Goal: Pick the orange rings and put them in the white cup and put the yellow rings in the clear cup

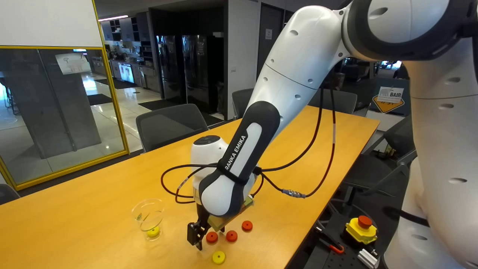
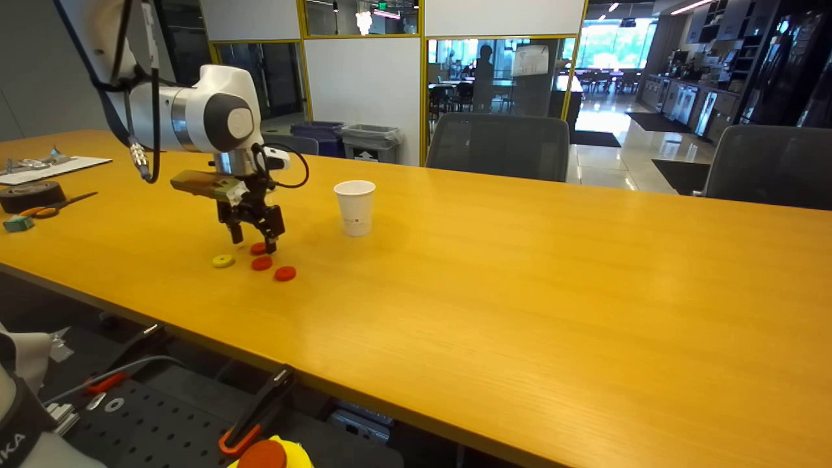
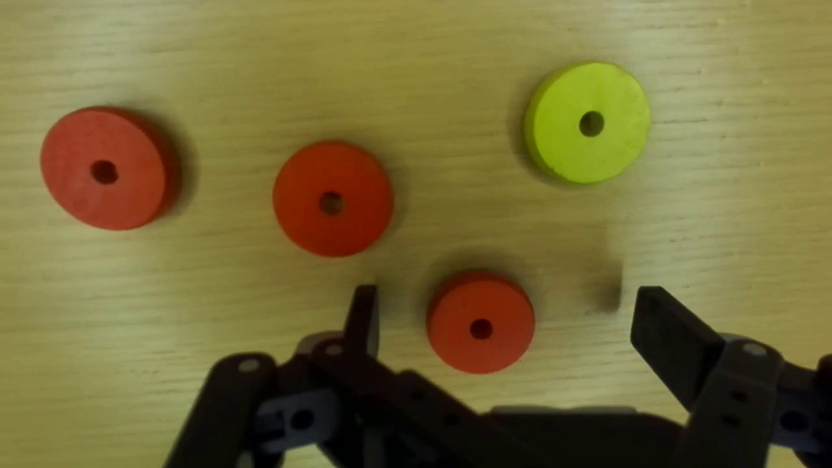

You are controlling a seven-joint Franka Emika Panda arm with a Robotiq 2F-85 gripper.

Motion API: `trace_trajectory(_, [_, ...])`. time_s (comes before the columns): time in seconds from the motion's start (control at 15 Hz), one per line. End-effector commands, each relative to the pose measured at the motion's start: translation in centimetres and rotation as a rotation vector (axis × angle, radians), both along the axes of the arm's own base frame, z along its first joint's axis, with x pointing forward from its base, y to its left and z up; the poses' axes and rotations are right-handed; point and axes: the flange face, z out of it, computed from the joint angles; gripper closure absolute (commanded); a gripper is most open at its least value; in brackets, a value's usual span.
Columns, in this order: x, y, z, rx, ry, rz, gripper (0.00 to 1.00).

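Three orange rings lie flat on the table; in the wrist view one orange ring (image 3: pixel 481 351) sits between the fingers of my gripper (image 3: pixel 508 296), touching neither. Another orange ring (image 3: pixel 331 169) and a further orange ring (image 3: pixel 97 143) are up and to the left. A loose yellow ring (image 3: pixel 611 149) lies at upper right. My gripper (image 2: pixel 254 243) is open, low over the table. In an exterior view, the clear cup (image 1: pixel 143 205) stands upright with a yellow ring (image 1: pixel 153 232) at its bottom. The white cup (image 2: pixel 356 211) shows upright in an exterior view; its contents are hidden.
Scissors (image 2: pixel 49 211), a black tape roll (image 2: pixel 29 197), a green block (image 2: pixel 18 223) and a clipboard (image 2: pixel 55 170) occupy one end of the table. A cable (image 1: pixel 332 149) loops from the arm. A yellow box with a red button (image 1: pixel 361 229) sits beyond the table edge.
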Motion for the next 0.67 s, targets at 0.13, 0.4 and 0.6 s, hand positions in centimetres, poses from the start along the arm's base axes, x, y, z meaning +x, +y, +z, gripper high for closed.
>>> trace_trajectory(0.13, [1.15, 0.02, 0.32, -0.012, -0.033, -0.013, 0.00])
trace_trajectory(0.4, [1.19, -0.34, 0.22, -0.017, -0.032, -0.011, 0.27])
trace_trajectory(0.6, [1.17, -0.40, 0.26, -0.020, -0.033, -0.010, 0.51])
